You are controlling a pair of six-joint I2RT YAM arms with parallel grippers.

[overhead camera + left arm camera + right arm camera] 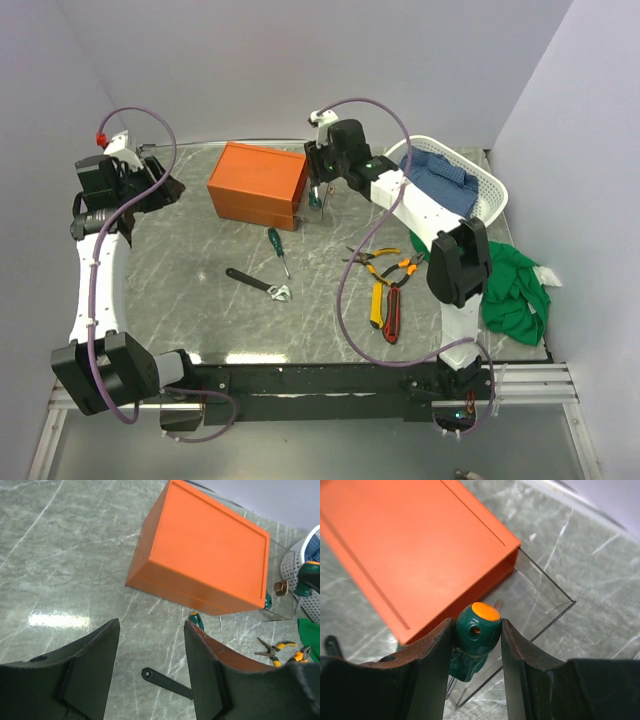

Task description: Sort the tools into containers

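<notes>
My right gripper (316, 196) is shut on a green screwdriver with an orange cap (476, 630), held upright over a clear box (540, 605) beside the orange box (257, 185). My left gripper (165, 187) is open and empty, left of the orange box (200, 555). On the table lie a second green screwdriver (278, 250), a black wrench (258, 284), orange-handled pliers (385, 262), a yellow utility knife (377, 305) and a red-black one (392, 314). The wrench handle (165, 680) shows between the left fingers.
A white basket (487, 190) holding a blue cloth (440, 178) stands at the back right. A green cloth (515, 290) lies at the right table edge. The right arm reaches across behind the pliers and knives.
</notes>
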